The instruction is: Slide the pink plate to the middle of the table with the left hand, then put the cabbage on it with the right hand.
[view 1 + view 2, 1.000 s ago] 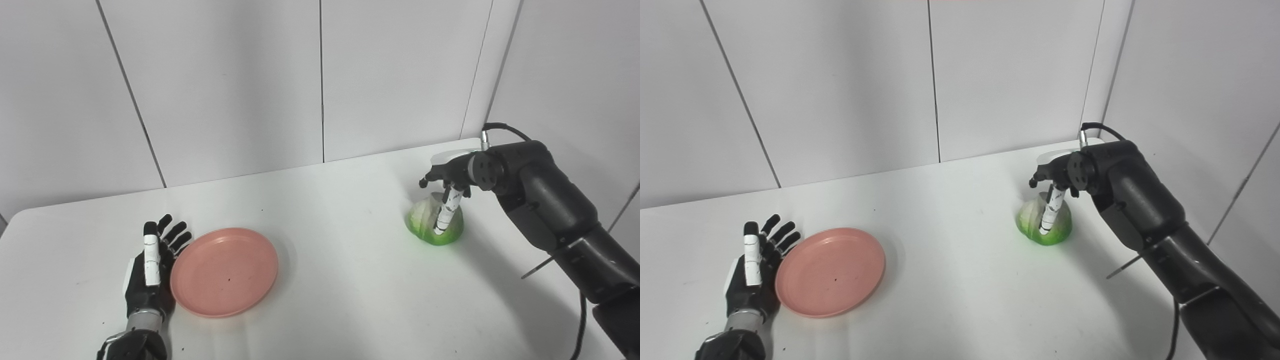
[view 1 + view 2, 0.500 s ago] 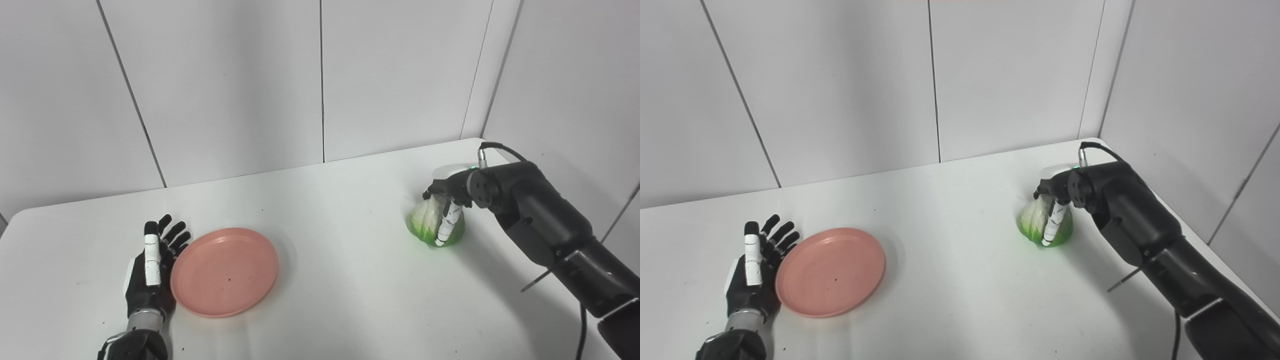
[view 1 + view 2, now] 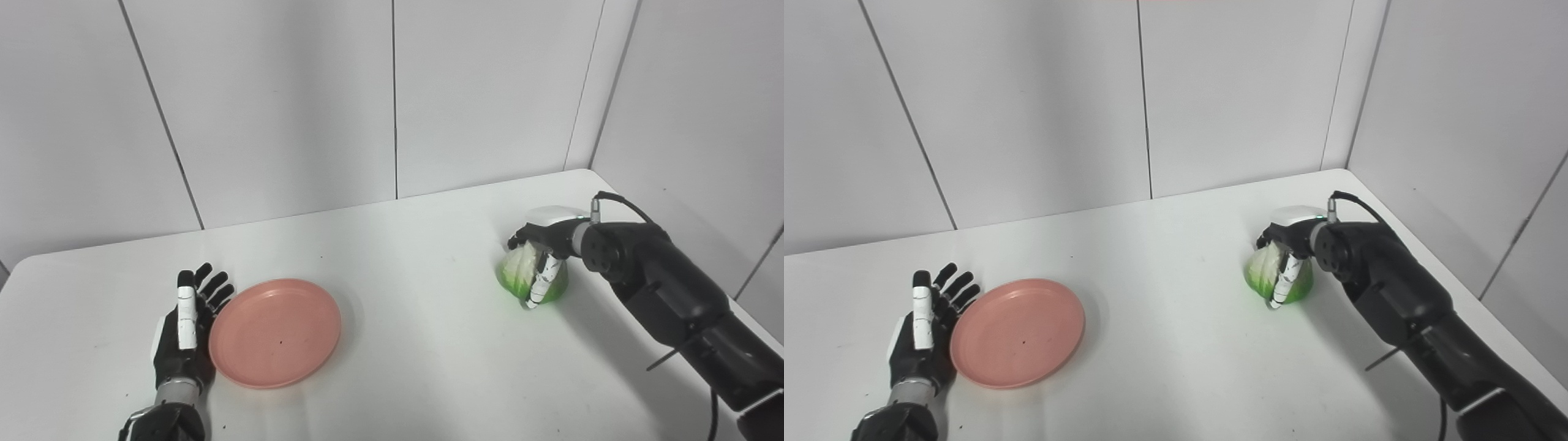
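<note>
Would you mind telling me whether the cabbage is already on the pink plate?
No, the cabbage sits on the table far right of the pink plate, under the right hand.

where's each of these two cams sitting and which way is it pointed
Left eye view: on the robot's head, left side, looking forward and down at the white table; shows the left hand flat beside the pink plate, and the right hand and forearm over the cabbage.
Right eye view: on the head, a little to the right, facing the same way; same hands, and the right wall shows more.
Shared: both show the plate, cabbage, both hands and the panelled back wall.
</note>
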You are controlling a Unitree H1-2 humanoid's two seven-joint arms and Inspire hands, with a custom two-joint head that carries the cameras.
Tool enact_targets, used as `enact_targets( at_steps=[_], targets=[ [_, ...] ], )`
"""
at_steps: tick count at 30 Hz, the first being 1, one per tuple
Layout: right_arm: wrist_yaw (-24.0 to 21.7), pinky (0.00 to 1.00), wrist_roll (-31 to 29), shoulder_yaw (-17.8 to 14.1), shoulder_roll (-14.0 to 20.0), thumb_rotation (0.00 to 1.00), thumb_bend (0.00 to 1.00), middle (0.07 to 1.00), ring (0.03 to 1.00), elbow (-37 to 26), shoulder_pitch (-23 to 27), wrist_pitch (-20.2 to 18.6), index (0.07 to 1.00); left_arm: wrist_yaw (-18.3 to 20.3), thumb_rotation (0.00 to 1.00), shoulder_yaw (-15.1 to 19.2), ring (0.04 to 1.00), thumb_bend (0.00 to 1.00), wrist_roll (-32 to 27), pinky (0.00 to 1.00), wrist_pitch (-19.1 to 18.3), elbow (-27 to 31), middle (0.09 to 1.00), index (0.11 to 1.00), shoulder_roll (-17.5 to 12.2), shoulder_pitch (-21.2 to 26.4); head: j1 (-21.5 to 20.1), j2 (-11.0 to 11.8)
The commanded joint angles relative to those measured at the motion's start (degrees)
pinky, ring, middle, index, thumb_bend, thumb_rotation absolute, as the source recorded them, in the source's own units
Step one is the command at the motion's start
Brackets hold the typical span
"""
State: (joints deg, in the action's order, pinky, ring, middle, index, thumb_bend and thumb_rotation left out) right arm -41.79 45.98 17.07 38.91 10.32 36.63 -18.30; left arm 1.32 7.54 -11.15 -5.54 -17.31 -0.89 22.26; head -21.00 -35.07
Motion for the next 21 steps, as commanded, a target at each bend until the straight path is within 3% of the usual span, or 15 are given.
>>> enact_targets(
  at_steps=[1,3,10,11,12,16,21],
  targets=[
    [2.6,0.57,-2.0,-0.6,0.3,0.21,1.00,0.790,0.723,-0.1,-0.4,3.0,0.790,0.3,0.93,0.0,0.852,0.92,-0.5,0.86,-0.2,1.1,0.862,0.875,-0.2,1.1,0.0,0.0],
    [4.0,0.51,-3.2,-0.7,0.2,0.20,1.00,0.682,0.621,0.2,-0.9,3.4,0.733,0.3,0.93,0.0,0.857,0.93,-0.5,0.86,-0.2,1.0,0.864,0.878,-0.1,1.1,0.1,-0.1],
    [3.1,0.48,-4.5,0.7,1.1,0.20,0.94,0.595,0.537,0.2,-1.4,2.6,0.644,0.5,0.93,0.0,0.858,0.92,-0.7,0.88,-0.3,1.0,0.866,0.886,-0.1,1.1,0.1,-0.2],
    [3.1,0.34,-4.8,0.7,1.1,0.16,0.70,0.501,0.406,0.4,-1.4,2.8,0.552,0.5,0.93,0.1,0.857,0.92,-0.8,0.89,-0.3,1.0,0.863,0.884,0.0,1.1,0.1,-0.2],
    [3.3,0.27,-5.2,0.6,1.2,0.10,0.60,0.458,0.340,0.6,-1.5,2.9,0.527,0.5,0.93,0.0,0.858,0.92,-0.7,0.88,-0.4,1.0,0.865,0.885,0.0,1.2,0.1,-0.2],
    [3.8,0.21,-6.3,0.6,1.5,0.01,0.53,0.420,0.273,1.0,-1.8,2.9,0.528,0.5,0.93,0.0,0.855,0.93,-0.7,0.88,-0.7,1.4,0.864,0.881,0.0,1.0,0.2,-0.4],
    [3.1,0.20,-6.8,1.0,2.3,0.00,0.52,0.413,0.264,1.1,-1.5,3.2,0.527,0.5,0.93,-0.2,0.855,0.93,-0.6,0.87,-0.8,1.4,0.864,0.883,0.0,1.1,0.3,-0.6]
  ],
)
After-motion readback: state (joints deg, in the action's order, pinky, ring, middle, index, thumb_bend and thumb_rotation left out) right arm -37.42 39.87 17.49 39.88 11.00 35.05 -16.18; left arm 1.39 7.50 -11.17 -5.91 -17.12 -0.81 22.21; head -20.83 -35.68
